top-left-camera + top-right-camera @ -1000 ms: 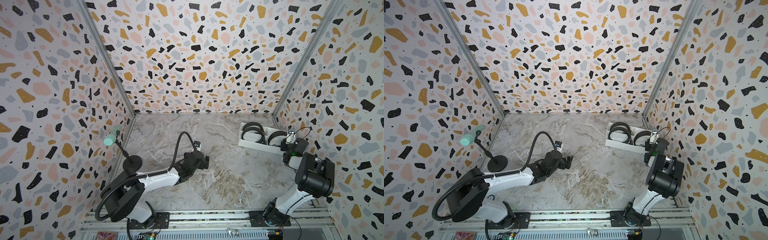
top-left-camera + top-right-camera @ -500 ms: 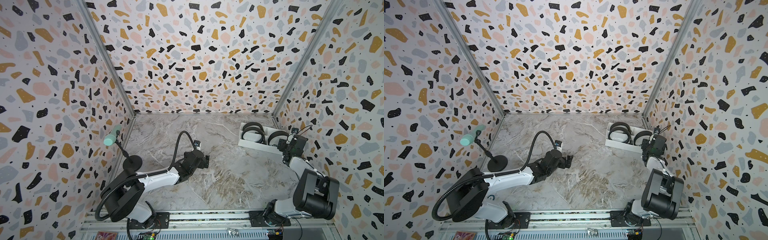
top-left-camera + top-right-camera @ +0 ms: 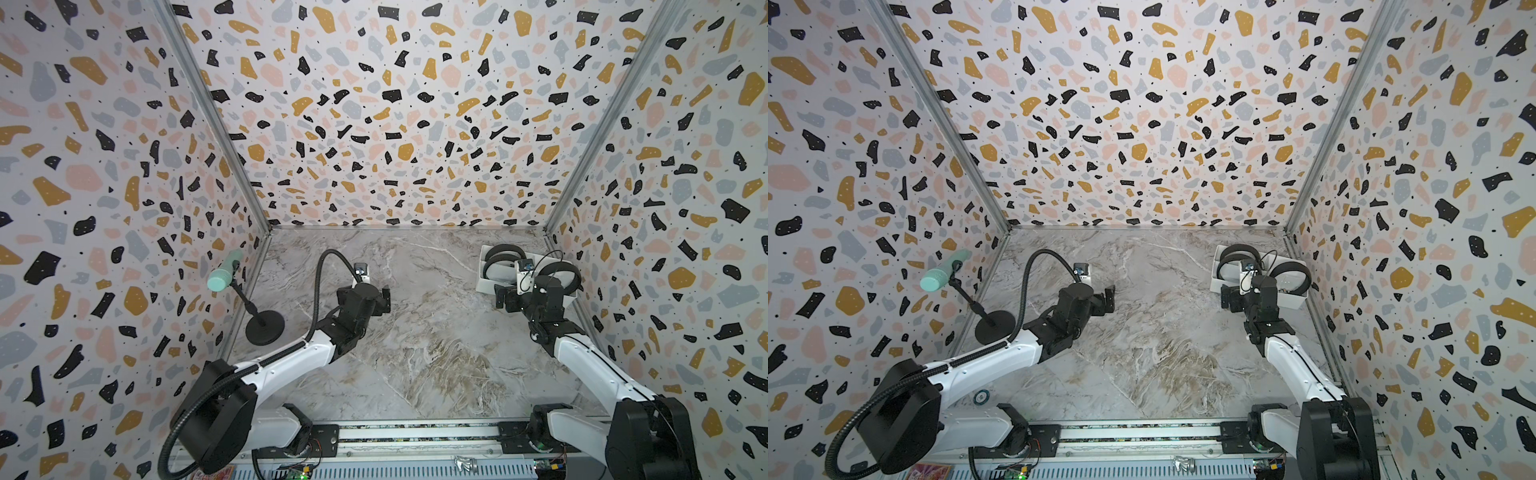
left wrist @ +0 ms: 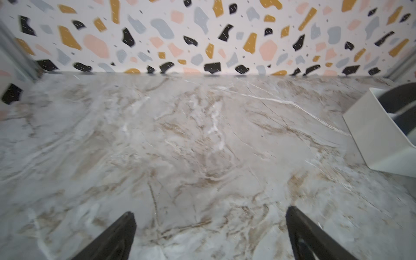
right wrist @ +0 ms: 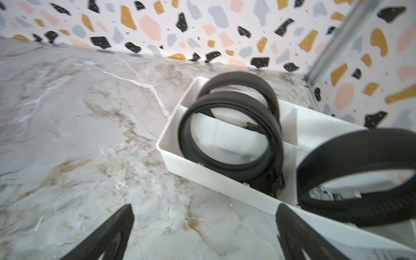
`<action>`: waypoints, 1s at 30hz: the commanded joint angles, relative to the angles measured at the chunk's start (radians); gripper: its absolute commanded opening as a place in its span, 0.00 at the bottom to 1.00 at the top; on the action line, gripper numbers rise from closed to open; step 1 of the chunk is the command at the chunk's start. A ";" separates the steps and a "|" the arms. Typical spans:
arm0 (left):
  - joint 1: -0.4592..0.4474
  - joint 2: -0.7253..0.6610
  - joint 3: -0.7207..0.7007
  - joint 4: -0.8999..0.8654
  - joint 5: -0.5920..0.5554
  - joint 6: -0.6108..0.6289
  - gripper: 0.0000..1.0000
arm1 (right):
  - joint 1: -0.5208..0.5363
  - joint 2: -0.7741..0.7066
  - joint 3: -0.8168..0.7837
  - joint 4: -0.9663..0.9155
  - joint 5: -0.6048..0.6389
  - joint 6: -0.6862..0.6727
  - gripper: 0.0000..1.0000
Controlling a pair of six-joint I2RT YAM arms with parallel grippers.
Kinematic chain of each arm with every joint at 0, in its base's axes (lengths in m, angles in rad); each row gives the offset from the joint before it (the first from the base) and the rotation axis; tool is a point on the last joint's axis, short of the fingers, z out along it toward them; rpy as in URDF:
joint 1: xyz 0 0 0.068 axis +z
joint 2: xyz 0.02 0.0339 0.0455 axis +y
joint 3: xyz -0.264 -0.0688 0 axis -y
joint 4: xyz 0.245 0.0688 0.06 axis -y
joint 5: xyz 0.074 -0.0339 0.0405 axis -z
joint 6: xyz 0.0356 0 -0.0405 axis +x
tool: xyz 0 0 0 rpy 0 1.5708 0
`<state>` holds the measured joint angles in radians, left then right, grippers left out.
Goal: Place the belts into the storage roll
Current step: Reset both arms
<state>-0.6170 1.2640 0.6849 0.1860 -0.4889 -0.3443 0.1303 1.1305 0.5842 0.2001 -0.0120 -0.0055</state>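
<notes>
Three belts, one storage roll, one microphone stand.

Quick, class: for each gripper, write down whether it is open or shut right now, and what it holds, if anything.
Left gripper: open, holding nothing.
Right gripper: open, holding nothing.

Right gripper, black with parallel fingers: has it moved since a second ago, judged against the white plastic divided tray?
Yes. The right gripper has left the white tray's right-hand end and shifted along its near wall toward the table's middle, jaws open, empty.
</notes>
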 commanded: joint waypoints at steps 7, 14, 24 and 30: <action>0.186 -0.139 -0.226 0.280 -0.127 0.185 1.00 | 0.127 0.076 -0.115 0.364 -0.077 -0.118 0.99; 0.292 -0.114 -0.304 0.454 -0.117 0.257 1.00 | 0.029 0.158 -0.219 0.605 -0.099 -0.124 0.99; 0.359 -0.033 -0.373 0.668 -0.115 0.380 1.00 | -0.079 0.257 -0.365 0.935 -0.192 -0.076 0.99; 0.385 0.078 -0.470 0.898 -0.109 0.370 0.99 | -0.083 0.318 -0.385 1.016 -0.187 -0.067 0.99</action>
<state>-0.2413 1.2911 0.2707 0.8810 -0.5861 0.0093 0.0513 1.4429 0.1951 1.1038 -0.1825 -0.0868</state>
